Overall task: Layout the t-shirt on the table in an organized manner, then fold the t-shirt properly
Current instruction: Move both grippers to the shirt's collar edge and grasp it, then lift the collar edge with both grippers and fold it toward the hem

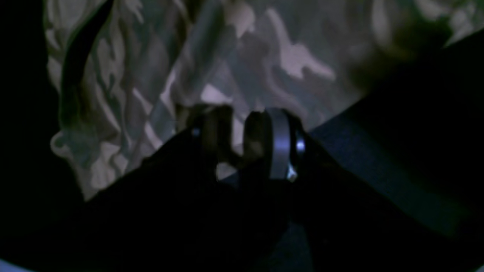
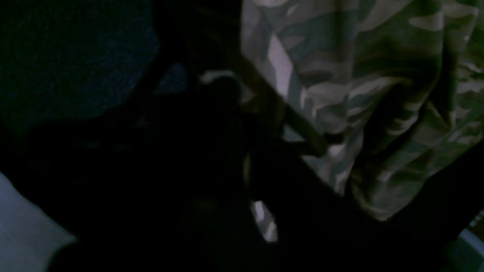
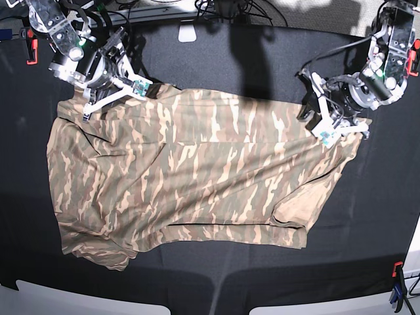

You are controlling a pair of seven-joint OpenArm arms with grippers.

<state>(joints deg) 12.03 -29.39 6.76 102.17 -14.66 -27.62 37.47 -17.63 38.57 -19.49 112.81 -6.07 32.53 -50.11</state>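
Note:
The camouflage t-shirt [image 3: 197,170] lies spread and creased on the black table [image 3: 216,59], one sleeve folded up at lower right. My right gripper [image 3: 140,86] sits at the shirt's upper left edge, shut on the fabric. In the right wrist view the print [image 2: 359,75] bunches against dark fingers. My left gripper [image 3: 326,133] hovers over the shirt's upper right corner. In the left wrist view this gripper [image 1: 238,130] shows its fingers [image 1: 278,139] standing apart, with t-shirt fabric [image 1: 287,60] showing in the gap and beyond.
Cables and a white block [image 3: 187,33] lie along the far edge. A red clamp [image 3: 29,49] sits at the left edge and another [image 3: 397,289] at lower right. White corner pieces [image 3: 65,298] mark the near edge. Bare black cloth surrounds the shirt.

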